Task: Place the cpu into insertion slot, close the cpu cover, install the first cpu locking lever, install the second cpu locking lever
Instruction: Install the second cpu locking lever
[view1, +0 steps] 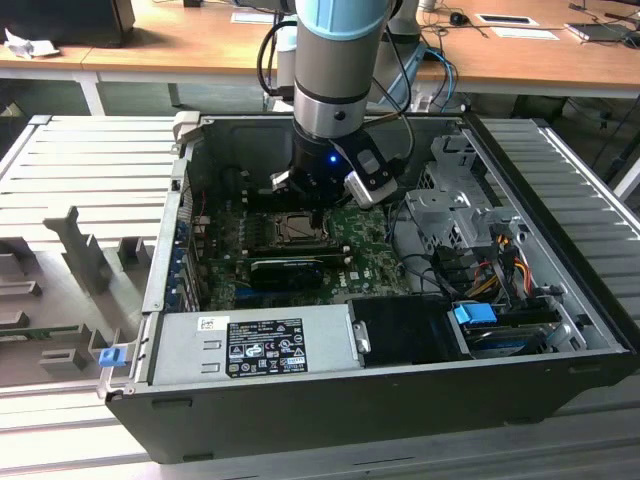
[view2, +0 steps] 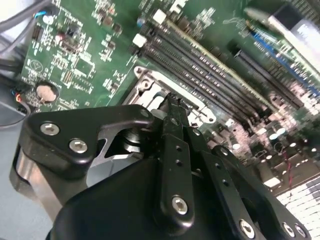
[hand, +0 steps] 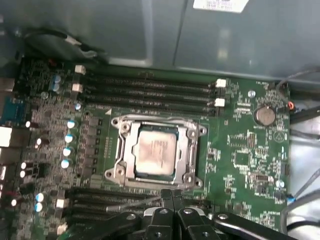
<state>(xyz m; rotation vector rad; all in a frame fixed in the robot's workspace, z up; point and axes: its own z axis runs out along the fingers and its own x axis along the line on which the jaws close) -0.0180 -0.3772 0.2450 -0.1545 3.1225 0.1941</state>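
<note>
In the first wrist view the cpu (hand: 156, 156), a pale silver square, lies in the insertion slot (hand: 119, 173). The cpu cover (hand: 191, 150) is down flat around it as a metal frame. My gripper (hand: 171, 196) is shut, its black fingers pressed together just beside the socket's edge. A thin metal locking lever (hand: 132, 204) runs along that edge up to the fingertips; whether it is pinched I cannot tell. In the second wrist view the gripper (view2: 170, 101) points at the socket's corner (view2: 145, 82). In the exterior view the gripper (view1: 316, 213) hangs over the socket (view1: 290, 228).
Long black memory slots (hand: 150, 87) flank the socket on both sides. A black ribbed card (view1: 295, 268) lies just in front of it in the exterior view. The power supply (view1: 250, 345), the drive cage (view1: 460, 205), loose cables (view1: 500, 260) and the case walls (view1: 165, 250) surround the board.
</note>
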